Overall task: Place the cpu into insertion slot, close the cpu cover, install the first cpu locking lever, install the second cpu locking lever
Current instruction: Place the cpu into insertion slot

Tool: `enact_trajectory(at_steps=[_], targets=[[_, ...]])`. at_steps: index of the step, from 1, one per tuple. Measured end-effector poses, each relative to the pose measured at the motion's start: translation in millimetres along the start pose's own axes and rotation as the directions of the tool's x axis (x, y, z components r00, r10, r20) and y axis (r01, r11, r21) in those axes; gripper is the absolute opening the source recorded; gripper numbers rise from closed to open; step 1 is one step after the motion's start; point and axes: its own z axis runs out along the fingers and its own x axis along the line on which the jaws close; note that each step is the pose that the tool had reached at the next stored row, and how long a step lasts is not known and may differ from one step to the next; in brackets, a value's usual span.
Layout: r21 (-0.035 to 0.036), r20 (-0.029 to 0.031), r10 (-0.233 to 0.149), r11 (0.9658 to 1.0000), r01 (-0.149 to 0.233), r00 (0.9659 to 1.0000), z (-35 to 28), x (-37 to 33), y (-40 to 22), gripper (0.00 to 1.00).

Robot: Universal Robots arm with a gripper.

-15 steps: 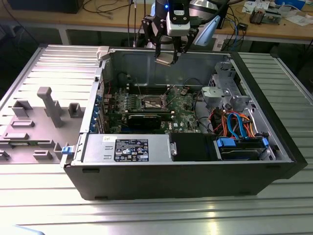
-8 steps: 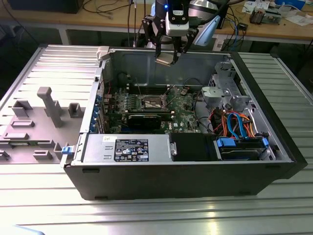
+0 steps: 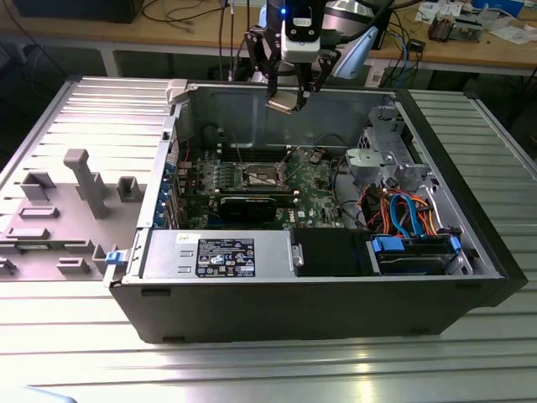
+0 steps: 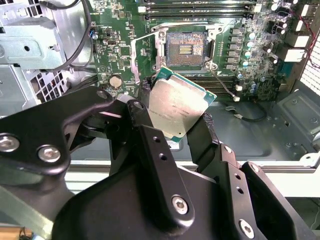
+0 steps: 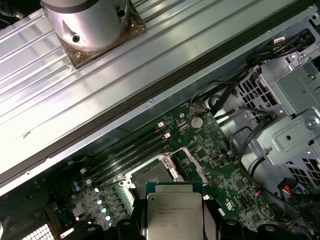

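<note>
My gripper [image 3: 285,94] hangs above the open computer case [image 3: 168,243], over its back wall, shut on the cpu [image 3: 284,103]. In the second wrist view the cpu [image 4: 177,105] is a tilted silver-grey square with a green edge, held between two black fingers [image 4: 206,127]. In the first wrist view the cpu [image 5: 172,212] sits above and apart from the board. The insertion slot [image 4: 186,48] lies bare on the green motherboard [image 3: 315,189], showing its brownish-gold contact field. The cpu cover [image 4: 133,55] stands swung open beside the slot [image 5: 150,175]. A thin lever wire [image 4: 220,82] lies loose by the socket.
Black memory slots [image 4: 200,7] run along one side of the socket. A grey drive cage [image 3: 382,159] and coloured cables [image 3: 403,214] fill the case on the exterior view's right. A power supply [image 3: 218,256] sits at the front. A grey fixture tray [image 3: 67,210] lies outside on the left.
</note>
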Motion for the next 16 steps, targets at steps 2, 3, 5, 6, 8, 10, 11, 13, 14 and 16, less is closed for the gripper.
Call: enact_trajectory(at_steps=[2,3,5,6,8,10,11,13,14,16], targets=[[0.0003,0.0003,0.000,1.0000,0.000,1.0000,0.1,0.0,0.0,0.54],[0.0010,0.0011,0.004,1.0000,-0.004,1.0000,0.1,0.0,0.0,0.54],[0.0013,0.0030,0.021,0.9998,-0.021,0.9998,0.3,0.0,0.0,0.54],[0.0013,0.0037,0.030,0.9995,-0.030,0.9995,0.5,0.0,0.0,0.54],[0.0008,0.0059,0.055,0.9985,-0.055,0.9985,0.8,0.0,-0.1,0.54],[0.0007,0.0071,0.070,0.9975,-0.070,0.9975,1.0,0.3,-0.3,0.54],[0.0006,0.0073,0.074,0.9973,-0.074,0.9973,1.0,0.3,-0.3,0.54],[0.0005,0.0075,0.075,0.9972,-0.075,0.9971,1.1,0.3,-0.3,0.54],[0.0004,0.0075,0.075,0.9972,-0.075,0.9971,1.1,0.3,-0.3,0.54],[0.0004,0.0075,0.075,0.9972,-0.075,0.9971,1.1,0.3,-0.3,0.54]])
